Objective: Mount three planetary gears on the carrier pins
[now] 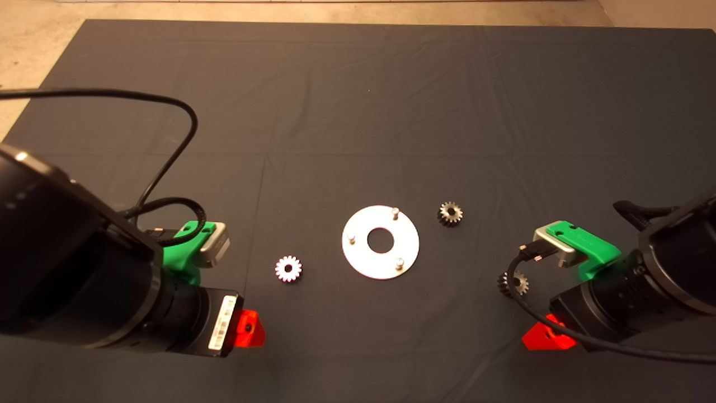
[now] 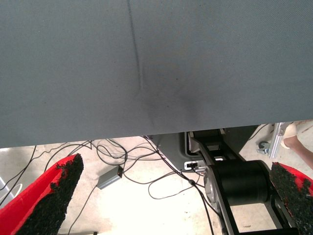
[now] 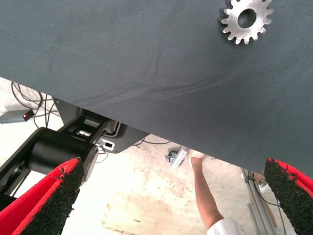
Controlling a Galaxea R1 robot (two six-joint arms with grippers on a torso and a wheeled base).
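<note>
Two black cylindrical arms. Left arm [image 1: 72,268]: white barcode label [image 1: 221,330] on the wrist, green bracket with a grey metal camera block [image 1: 215,246], looping black cable [image 1: 168,157] plugged in beside the bracket. Right arm [image 1: 643,280]: same green bracket and grey block [image 1: 551,240], black cable [image 1: 526,302] with a connector. Both grippers: red fingers [image 2: 44,196] [image 3: 44,200] faced with rough black pads.

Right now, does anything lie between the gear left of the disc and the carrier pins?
Nothing visible does: only bare mat separates that gear from the disc, and all three pins stand empty.
</note>
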